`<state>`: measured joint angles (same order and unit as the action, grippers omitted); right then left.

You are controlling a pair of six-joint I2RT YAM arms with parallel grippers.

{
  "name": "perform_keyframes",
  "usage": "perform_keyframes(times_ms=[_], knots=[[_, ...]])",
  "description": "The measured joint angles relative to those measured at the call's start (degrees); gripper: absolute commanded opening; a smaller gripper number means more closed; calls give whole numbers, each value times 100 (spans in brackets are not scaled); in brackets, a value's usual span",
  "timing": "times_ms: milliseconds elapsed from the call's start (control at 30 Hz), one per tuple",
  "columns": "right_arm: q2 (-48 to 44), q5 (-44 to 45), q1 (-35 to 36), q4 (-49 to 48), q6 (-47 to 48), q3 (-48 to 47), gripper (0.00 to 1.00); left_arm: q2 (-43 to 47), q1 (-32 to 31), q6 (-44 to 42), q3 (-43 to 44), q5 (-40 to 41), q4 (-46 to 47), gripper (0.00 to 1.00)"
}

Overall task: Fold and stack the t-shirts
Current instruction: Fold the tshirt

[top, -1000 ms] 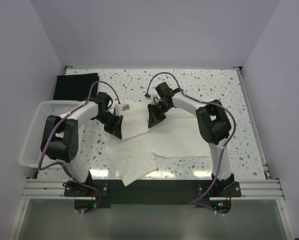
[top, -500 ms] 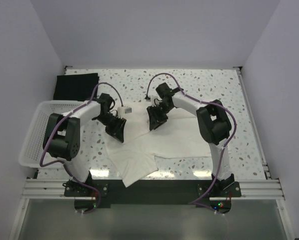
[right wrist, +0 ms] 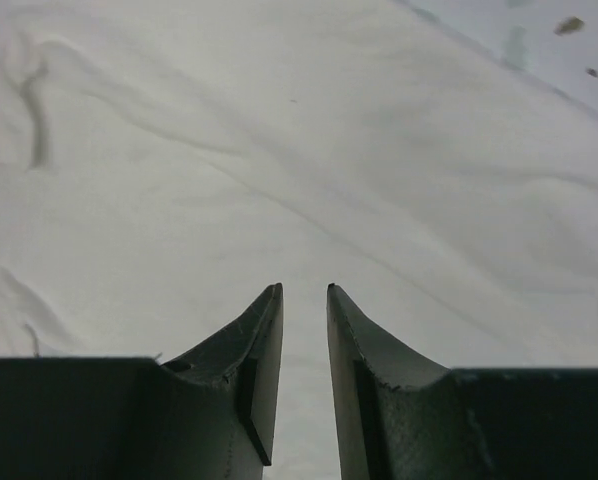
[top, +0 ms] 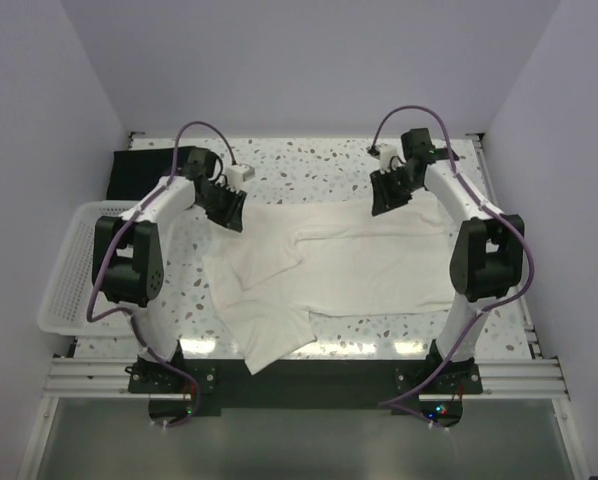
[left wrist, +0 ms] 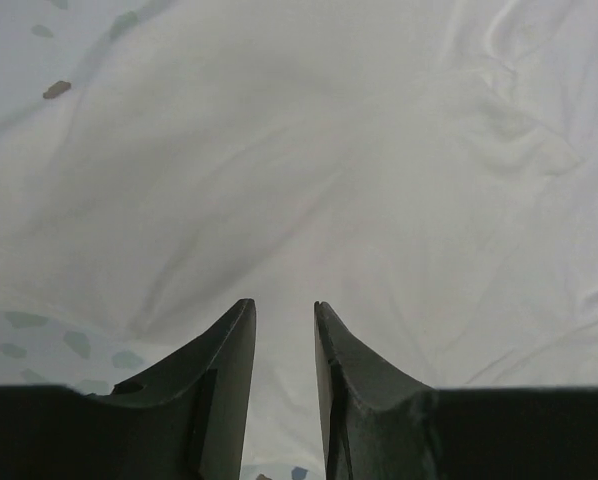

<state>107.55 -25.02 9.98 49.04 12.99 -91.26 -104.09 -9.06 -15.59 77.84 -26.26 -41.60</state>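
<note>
**At the far edge of the worktop: tools loose, cream tee ready for a fold**

On the speckled white worktop the off-white cream cloth t-shirt lies spread wide, with its far edge under both arms. The left tool and the right tool each hover over a far corner. Their jaws are a little apart with nothing pinched between them, just cloth below, so both are released. The black cloth t-shirt lies flat at the far left corner, near the white plastic lattice basket.

My take: the step is grabbing those far corners and folding toward the near edge.

- Drop straight down so one jaw slides under the hem, and grab only the edge, not a wad.
- Lift both sides evenly and move them together, or the fold goes crooked.
- The near left part lies flat out to the worktop's edge, but there's a crease mid-shirt. I'd flatten that, or the stack gets lumpy.
</note>
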Motion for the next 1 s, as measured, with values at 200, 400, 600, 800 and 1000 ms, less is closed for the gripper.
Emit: perform_keyframes(times_ms=[200, 400, 600, 800, 1000], knots=[[358, 1158, -625, 28, 492, 0, 25, -835, 2, 61, 389, 616, 59, 33], [710, 1974, -787, -111, 785, 2, 24, -1213, 2, -4, 599, 955, -7, 36], [1624, 2415, -946, -90, 868, -444, 23, -1818, 4, -31, 1460, 1056, -195, 35], [2216, 2555, -1128, -79, 850, -1408, 24, -2472, 28, -44, 2485, 1104, -249, 35], [2549, 2531, -1191, -236, 798, -2013, 36, -3008, 120, -44, 3368, 905, -219, 40]])
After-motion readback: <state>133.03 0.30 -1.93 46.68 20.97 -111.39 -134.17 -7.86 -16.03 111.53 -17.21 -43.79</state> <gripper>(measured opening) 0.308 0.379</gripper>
